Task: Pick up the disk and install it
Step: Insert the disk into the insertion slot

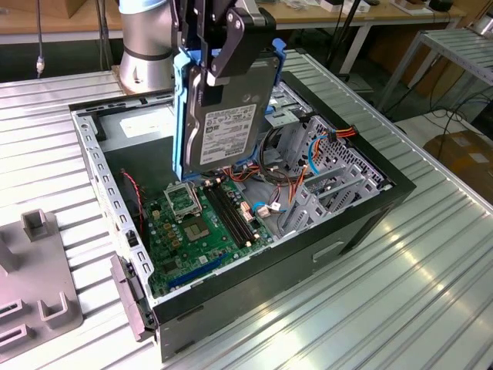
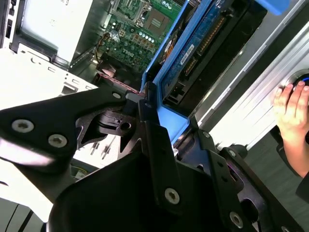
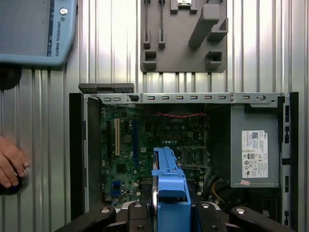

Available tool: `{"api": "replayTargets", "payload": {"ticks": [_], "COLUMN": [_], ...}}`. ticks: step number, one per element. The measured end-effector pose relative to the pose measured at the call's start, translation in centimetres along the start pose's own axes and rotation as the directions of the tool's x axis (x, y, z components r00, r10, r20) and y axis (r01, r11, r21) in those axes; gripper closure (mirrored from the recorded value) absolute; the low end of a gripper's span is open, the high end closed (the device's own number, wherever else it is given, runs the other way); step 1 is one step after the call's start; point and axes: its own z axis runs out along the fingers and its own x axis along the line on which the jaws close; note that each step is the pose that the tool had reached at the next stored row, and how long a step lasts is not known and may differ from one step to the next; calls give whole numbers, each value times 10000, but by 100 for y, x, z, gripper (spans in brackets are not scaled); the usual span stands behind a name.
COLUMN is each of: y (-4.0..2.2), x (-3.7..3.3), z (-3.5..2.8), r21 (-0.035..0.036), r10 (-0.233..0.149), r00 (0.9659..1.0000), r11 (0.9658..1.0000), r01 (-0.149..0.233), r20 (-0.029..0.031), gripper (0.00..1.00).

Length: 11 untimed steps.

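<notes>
My gripper (image 1: 214, 71) is shut on the disk (image 1: 227, 131), a grey hard drive with a white label and bright-blue side rails. It holds the disk upright by its upper end, hanging over the open computer case (image 1: 100, 181) above the green motherboard (image 1: 204, 223). In the first wrist view the disk's blue rail (image 3: 169, 183) points down into the case from between the black fingers (image 3: 137, 218). The second wrist view has the disk (image 2: 198, 53) edge-on, clamped by my gripper (image 2: 155, 113).
A metal drive cage (image 1: 331, 181) with cables sits at the case's end on the exterior view's right. The power supply (image 3: 253, 152) is in the case. A grey fixture (image 1: 38, 297) lies on the ribbed table. A person's hand (image 3: 9, 166) rests on a button near a pendant (image 3: 34, 29).
</notes>
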Motion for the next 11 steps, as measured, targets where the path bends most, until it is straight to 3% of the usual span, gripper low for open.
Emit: {"api": "replayTargets", "payload": {"ticks": [11], "y": [-6], "x": [216], "z": [8], "r21": [0], "r10": [0], "r00": [10000], "r11": [10000], "r01": [0], "r20": [-1], "gripper": [64]}}
